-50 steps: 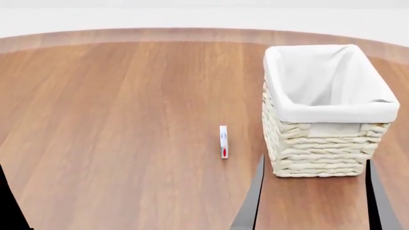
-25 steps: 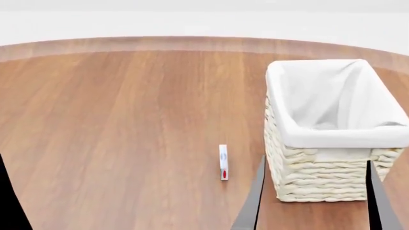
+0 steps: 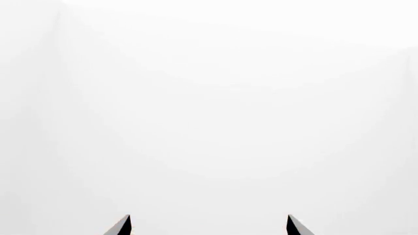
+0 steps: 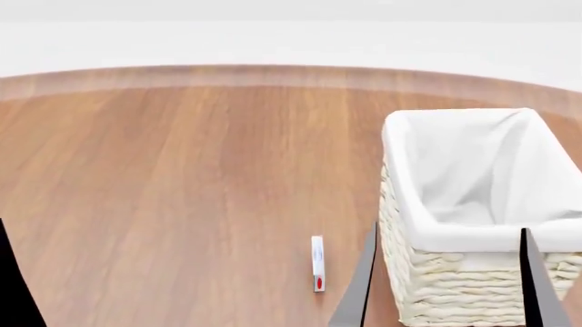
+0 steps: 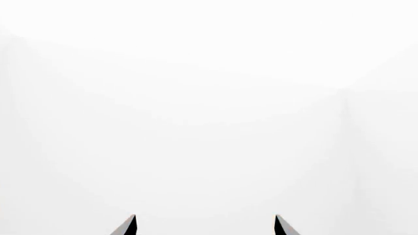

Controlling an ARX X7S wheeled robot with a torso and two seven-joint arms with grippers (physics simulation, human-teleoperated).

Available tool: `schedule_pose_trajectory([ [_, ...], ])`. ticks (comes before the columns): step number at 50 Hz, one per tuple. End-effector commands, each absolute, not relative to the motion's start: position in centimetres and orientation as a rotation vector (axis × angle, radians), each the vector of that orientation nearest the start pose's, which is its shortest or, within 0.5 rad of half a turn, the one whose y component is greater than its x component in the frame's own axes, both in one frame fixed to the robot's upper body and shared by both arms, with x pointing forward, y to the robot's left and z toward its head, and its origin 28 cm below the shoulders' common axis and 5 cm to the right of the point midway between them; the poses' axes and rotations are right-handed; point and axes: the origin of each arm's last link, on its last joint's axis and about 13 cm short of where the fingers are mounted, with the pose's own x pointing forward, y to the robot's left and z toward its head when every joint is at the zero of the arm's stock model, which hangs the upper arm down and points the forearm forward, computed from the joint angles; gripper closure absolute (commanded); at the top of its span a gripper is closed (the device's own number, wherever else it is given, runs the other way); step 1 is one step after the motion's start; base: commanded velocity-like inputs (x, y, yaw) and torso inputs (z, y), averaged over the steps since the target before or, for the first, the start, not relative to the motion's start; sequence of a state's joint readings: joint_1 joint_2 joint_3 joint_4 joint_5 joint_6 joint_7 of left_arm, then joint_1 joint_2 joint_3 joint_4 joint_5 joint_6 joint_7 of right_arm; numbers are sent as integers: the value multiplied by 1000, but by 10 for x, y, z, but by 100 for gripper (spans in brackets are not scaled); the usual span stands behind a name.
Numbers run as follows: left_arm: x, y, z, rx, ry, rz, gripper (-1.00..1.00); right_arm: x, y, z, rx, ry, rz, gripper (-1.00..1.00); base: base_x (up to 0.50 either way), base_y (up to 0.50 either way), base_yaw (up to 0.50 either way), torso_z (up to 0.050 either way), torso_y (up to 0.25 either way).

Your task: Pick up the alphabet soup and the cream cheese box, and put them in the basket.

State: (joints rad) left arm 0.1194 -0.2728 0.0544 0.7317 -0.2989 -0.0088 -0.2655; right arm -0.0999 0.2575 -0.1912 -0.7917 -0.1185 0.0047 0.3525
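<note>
The cream cheese box (image 4: 317, 263) stands on its thin edge on the wooden table (image 4: 182, 170), just left of the basket (image 4: 454, 293), with its red dot at the near end. The basket is cream wicker with a white liner and shows nothing inside. The alphabet soup is out of view. My right gripper (image 4: 448, 228) is open and empty, and its two dark fingers frame the basket's near side. In the right wrist view (image 5: 204, 218) it shows only white. One dark finger (image 4: 11, 286) of the left arm shows at the lower left. My left gripper (image 3: 208, 218) is open and empty in its wrist view.
The table's curved far edge (image 4: 291, 73) meets a white background. Both wrist views show only blank white beyond the fingertips.
The basket, box and table edge have slid down in the head view, as I move forward. The fingers keep their place in the picture.
</note>
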Motion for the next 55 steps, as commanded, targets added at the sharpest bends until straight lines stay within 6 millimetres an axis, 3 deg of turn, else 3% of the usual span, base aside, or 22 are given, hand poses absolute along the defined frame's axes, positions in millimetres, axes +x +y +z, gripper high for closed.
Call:
schedule_pose_trajectory([
  [1, 165, 220, 142, -131, -544, 3, -100, 159, -94, 153, -143, -707, -90, -100, 211, 0, 0, 0, 0],
  [24, 167, 218, 141, -136, -539, -6, -100, 160, -96, 150, -140, -703, -91, -100, 209, 0, 0, 0, 0],
  [55, 166, 217, 139, -98, -524, -1, -100, 159, -96, 149, -128, -697, -91, -100, 1, 0, 0, 0, -52],
])
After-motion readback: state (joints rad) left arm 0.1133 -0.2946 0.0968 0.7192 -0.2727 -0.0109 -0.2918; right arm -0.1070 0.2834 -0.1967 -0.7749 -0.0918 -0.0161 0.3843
